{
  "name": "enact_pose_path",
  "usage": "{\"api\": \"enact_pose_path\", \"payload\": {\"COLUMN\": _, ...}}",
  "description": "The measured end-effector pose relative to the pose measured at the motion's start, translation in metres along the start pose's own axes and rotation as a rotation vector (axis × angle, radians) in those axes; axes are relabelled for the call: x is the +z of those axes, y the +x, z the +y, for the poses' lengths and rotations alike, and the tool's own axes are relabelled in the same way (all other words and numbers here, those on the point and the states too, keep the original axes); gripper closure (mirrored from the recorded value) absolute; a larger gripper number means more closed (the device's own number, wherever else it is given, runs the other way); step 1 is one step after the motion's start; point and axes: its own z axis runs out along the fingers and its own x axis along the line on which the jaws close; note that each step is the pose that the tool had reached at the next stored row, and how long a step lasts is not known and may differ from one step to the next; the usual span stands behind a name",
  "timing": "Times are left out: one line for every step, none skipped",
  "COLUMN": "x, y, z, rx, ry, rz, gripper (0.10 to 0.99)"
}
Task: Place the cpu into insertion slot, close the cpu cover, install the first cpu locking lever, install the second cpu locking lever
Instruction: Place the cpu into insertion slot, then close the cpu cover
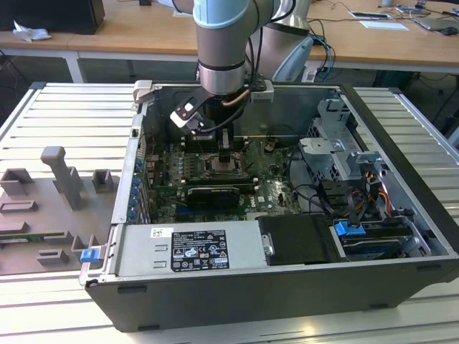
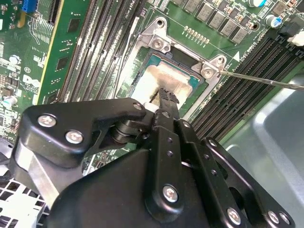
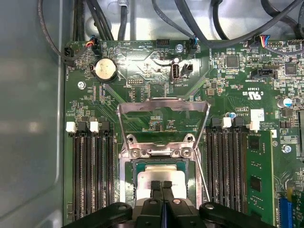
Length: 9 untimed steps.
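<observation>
While the black two-fingered gripper [image 3: 161, 184] hangs inside the open dark grey computer case [image 1: 215, 301], its fingers are drawn together with almost no gap between them and grasp nothing. Their tips sit right at the top of the small square cpu with the pale silver-grey lid [image 3: 164, 172]; whether they actually press on it cannot be told. That cpu lies flat in the square insertion slot with the thin silver rim [image 3: 128, 183], set in the green circuit board [image 3: 142, 71] between two banks of long black memory slots [image 3: 90, 175]. Just beyond the slot, the thin silver metal frame of the cpu cover [image 3: 164, 103] stands swung open on its hinge, leaving the chip bare. A thin silver wire lever [image 2: 261, 80] juts out free beside the slot, not latched down. From the exterior view, the grey arm reaches straight down into the case, which rests on a ribbed grey metal tabletop [image 1: 72, 107].
</observation>
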Motion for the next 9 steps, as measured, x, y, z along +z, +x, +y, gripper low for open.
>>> {"api": "enact_pose_path", "payload": {"x": -0.0004, "y": 0.0000, "z": 0.0000, "rx": 0.000, "ry": 0.000, "rz": -0.0001, "gripper": 0.980}}
{"api": "enact_pose_path", "payload": {"x": -0.0007, "y": 0.0000, "z": 0.0001, "rx": 0.000, "ry": 0.000, "rz": 0.0000, "gripper": 0.980}}
{"api": "enact_pose_path", "payload": {"x": -0.0008, "y": 0.0000, "z": 0.0001, "rx": 0.000, "ry": 0.000, "rz": 0.0000, "gripper": 0.980}}
{"api": "enact_pose_path", "payload": {"x": -0.0016, "y": 0.0000, "z": 0.0001, "rx": 0.000, "ry": 0.000, "rz": -0.0001, "gripper": 0.980}}
{"api": "enact_pose_path", "payload": {"x": -0.0019, "y": 0.0000, "z": 0.0002, "rx": 0.000, "ry": 0.000, "rz": 0.0001, "gripper": 0.980}}
{"api": "enact_pose_path", "payload": {"x": -0.0020, "y": 0.0000, "z": 0.0005, "rx": 0.000, "ry": 0.001, "rz": 0.0005, "gripper": 0.980}}
{"api": "enact_pose_path", "payload": {"x": -0.0020, "y": 0.0000, "z": 0.0013, "rx": 0.000, "ry": 0.001, "rz": 0.0007, "gripper": 0.980}}
{"api": "enact_pose_path", "payload": {"x": -0.0020, "y": 0.0000, "z": 0.0023, "rx": 0.000, "ry": 0.001, "rz": 0.0008, "gripper": 0.980}}
{"api": "enact_pose_path", "payload": {"x": -0.0019, "y": 0.0000, "z": 0.0026, "rx": 0.000, "ry": 0.001, "rz": 0.0007, "gripper": 0.980}}
